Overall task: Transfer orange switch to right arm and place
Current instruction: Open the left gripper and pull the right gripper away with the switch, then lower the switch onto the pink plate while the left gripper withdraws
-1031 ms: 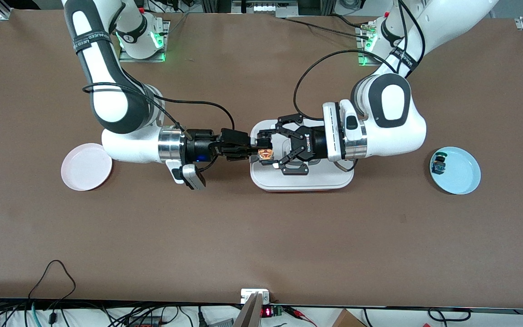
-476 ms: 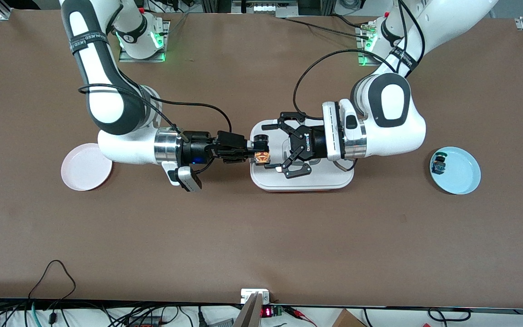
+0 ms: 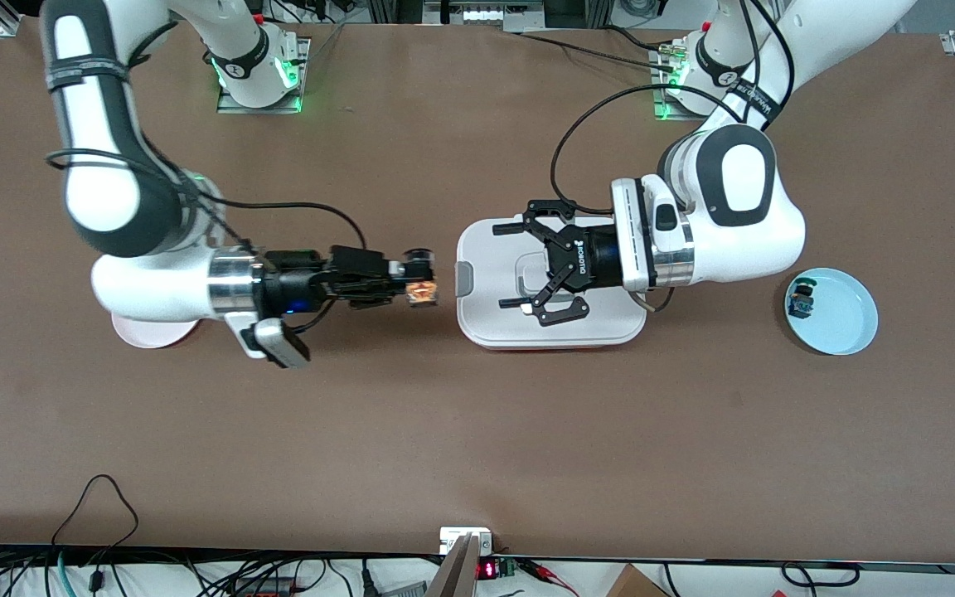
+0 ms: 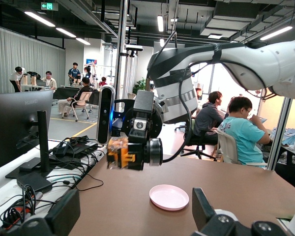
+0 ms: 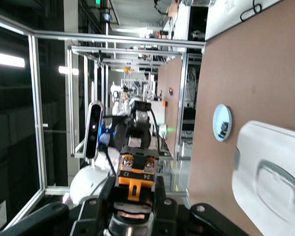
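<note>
The orange switch (image 3: 421,291) is a small black block with orange parts, and my right gripper (image 3: 420,282) is shut on it above the bare table between the pink plate (image 3: 139,333) and the white lidded container (image 3: 552,330). In the right wrist view the switch (image 5: 136,173) sits clamped between the black fingers (image 5: 99,196). The left wrist view shows the switch (image 4: 120,153) held out ahead in the air. My left gripper (image 3: 509,265) hangs open and holds nothing over the white container, its fingers (image 4: 63,216) spread wide apart.
A light blue plate (image 3: 844,315) lies toward the left arm's end of the table, with a small dark blue-and-green component (image 3: 801,300) on it. The right arm's wrist partly covers the pink plate (image 4: 169,196). Cables run along the table edge nearest the front camera.
The left gripper opened and let go of the switch, then drew back a little. The right arm carried the switch away from the white container toward the pink plate.
</note>
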